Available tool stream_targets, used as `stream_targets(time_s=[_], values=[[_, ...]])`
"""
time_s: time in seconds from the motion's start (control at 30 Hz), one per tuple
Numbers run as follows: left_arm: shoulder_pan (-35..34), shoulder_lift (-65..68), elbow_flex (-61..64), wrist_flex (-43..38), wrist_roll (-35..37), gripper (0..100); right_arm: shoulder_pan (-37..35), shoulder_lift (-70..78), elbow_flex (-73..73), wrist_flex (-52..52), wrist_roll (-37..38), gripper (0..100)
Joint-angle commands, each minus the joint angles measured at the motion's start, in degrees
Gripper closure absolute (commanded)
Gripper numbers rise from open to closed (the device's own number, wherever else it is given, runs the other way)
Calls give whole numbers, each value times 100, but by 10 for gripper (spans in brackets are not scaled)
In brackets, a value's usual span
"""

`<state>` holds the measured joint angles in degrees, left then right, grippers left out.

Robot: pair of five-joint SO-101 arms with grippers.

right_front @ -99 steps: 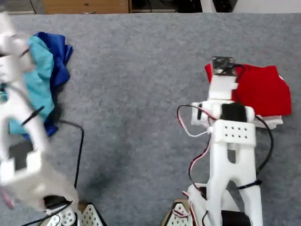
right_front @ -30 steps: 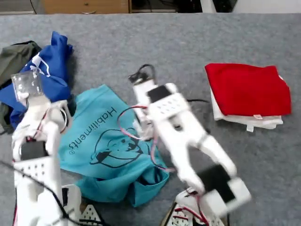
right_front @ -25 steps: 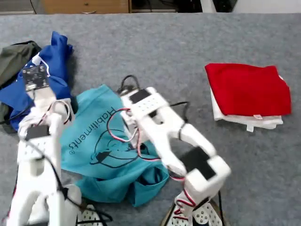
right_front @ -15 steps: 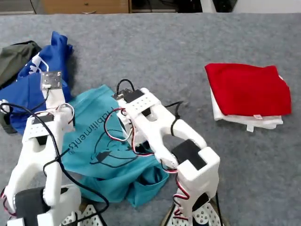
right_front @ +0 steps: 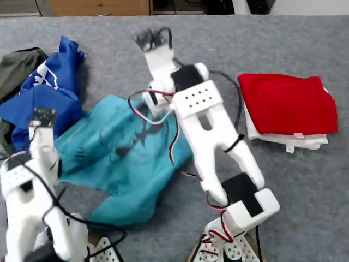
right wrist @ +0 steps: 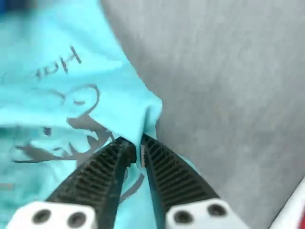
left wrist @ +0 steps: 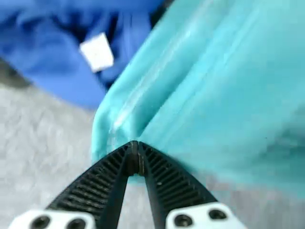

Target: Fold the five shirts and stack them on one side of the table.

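The grey table point(right_front: 262, 49) carries everything, and the biggest thing on it is the teal shirt point(right_front: 120, 153). It lies rumpled across the middle-left, with one edge running up against the blue shirt point(right_front: 49, 87). I judge it to be light, limp knit with no stiffness at all. It will sag between any two points I hold, crease where it bunches, and drag a little on the fuzzy table top. It is not fragile, and my ribbed pads should not slip on it. The best places to hold are the outer edges, well apart, so the cloth pulls flat instead of roping up (a pinch in the middle would only gather a lump).

At the right side the red shirt point(right_front: 289, 103) lies folded on the white shirt point(right_front: 289, 141). That looks to be the stack. A dark green shirt point(right_front: 16, 65) is bunched at the far left, beside the blue one.

My right arm stretches from its base at the near edge far out over the table, with its wrist above the teal shirt's far corner. My left arm stands low at the near left.

The right gripper point(right wrist: 136, 143) is clamped on a fold at the shirt's edge, right where the cloth meets bare table. The left gripper point(left wrist: 135, 150) is pinched tight on the opposite hem, just beside the blue shirt.
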<state>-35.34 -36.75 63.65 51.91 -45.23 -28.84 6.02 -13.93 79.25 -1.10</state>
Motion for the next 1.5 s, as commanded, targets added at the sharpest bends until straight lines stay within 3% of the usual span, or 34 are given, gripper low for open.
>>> stream_targets(time_s=[0.0,0.23,0.33,0.5,0.7,0.87,0.93,1.07,1.27,1.33,1.47], values=[[-308,-1033,185,1002,-905,982,84,154,-1218,-308,229,995],[-290,-2932,598,2171,-1196,982,-444,1323,-1226,-26,668,977],[-290,-3512,580,2277,-1152,981,-743,1481,-1235,360,545,822],[-176,-3908,132,2233,-26,980,-699,1191,-1402,721,765,588],[615,-3257,-826,2066,1697,974,-92,637,-2105,1433,738,712],[2004,-1719,-976,237,3587,826,-356,840,-1657,1890,378,898],[2347,-743,-1125,-422,3991,819,-479,1121,-1226,1732,44,943],[2646,1367,-1899,-1020,4053,819,-479,1859,-505,1257,-466,958],[2620,3969,-3490,-1029,4044,891,-470,2914,-330,1011,-571,958],[2655,4629,-3877,-1020,4000,974,-470,3160,-321,1046,-563,962],[2593,5051,-4413,-387,3991,983,-462,3266,-295,1389,-554,994]])
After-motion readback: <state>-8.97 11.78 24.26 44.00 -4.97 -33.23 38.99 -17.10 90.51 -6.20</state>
